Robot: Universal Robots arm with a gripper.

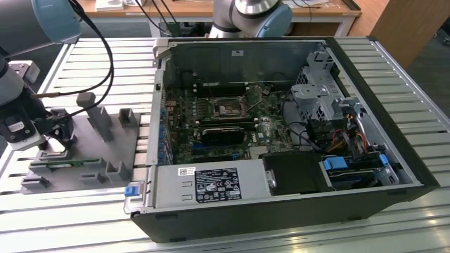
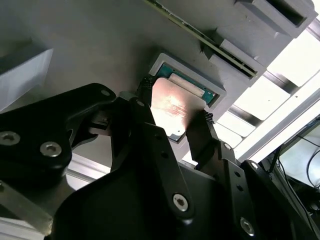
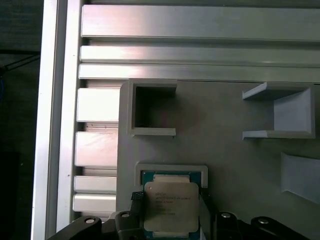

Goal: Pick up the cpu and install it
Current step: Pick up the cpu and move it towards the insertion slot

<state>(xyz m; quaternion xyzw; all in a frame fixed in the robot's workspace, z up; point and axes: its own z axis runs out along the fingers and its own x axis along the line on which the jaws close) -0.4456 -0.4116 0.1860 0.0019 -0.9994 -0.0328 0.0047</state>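
As the pincer (image 3: 170, 196) hangs over the grey tray (image 3: 225, 140), its fingers (image 3: 135, 200) clamp the cpu (image 3: 171, 210) on both sides, w/ the pale-rimmed nest (image 3: 170, 169) just beneath.

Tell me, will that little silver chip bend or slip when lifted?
Probably stiff: the chip looks like a flat metal-topped slab. Its shiny top suggests it may be slippery, so the gripper pinching its edges seems sensible. Flat and square, it shouldn't roll.
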